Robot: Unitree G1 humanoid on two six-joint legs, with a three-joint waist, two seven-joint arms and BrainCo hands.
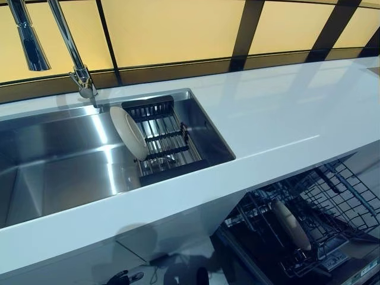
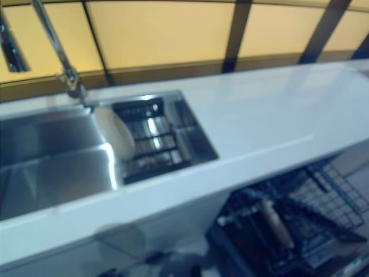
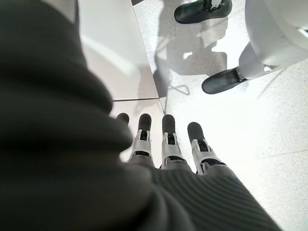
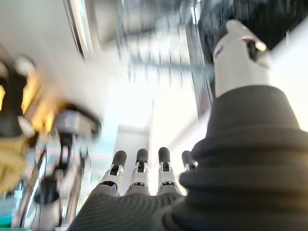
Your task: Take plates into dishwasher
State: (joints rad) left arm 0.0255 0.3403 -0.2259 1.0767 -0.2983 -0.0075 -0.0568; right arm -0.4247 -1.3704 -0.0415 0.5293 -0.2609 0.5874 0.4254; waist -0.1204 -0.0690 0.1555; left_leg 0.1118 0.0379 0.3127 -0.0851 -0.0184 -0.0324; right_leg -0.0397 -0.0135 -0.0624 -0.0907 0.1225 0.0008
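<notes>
I look down on a white counter [image 1: 285, 113] with a steel sink [image 1: 53, 160] set into it. Inside the sink, at the right end beside the tap [image 1: 71, 53], a dark wire drying rack [image 1: 163, 142] holds one white plate [image 1: 127, 132] standing on edge, leaning against the rack's wires. Below the counter, to the right of the sink, the dishwasher [image 1: 309, 231] stands open with its wire basket pulled out; a second plate [image 1: 291, 224] already stands on edge in that basket.

My left hand [image 3: 166, 144] hangs low, fingers straight and relaxed, holding nothing, pointing at the pale floor. My right hand [image 4: 139, 175] is also empty, fingers straight.

Both hands are well below the sink, so the remaining plate is not yet reached. I judge the risks to be these: the plate stands steeply, so a clumsy pinch on its rim could tip it into the sink basin, and lifting could knock it against the counter edge.
</notes>
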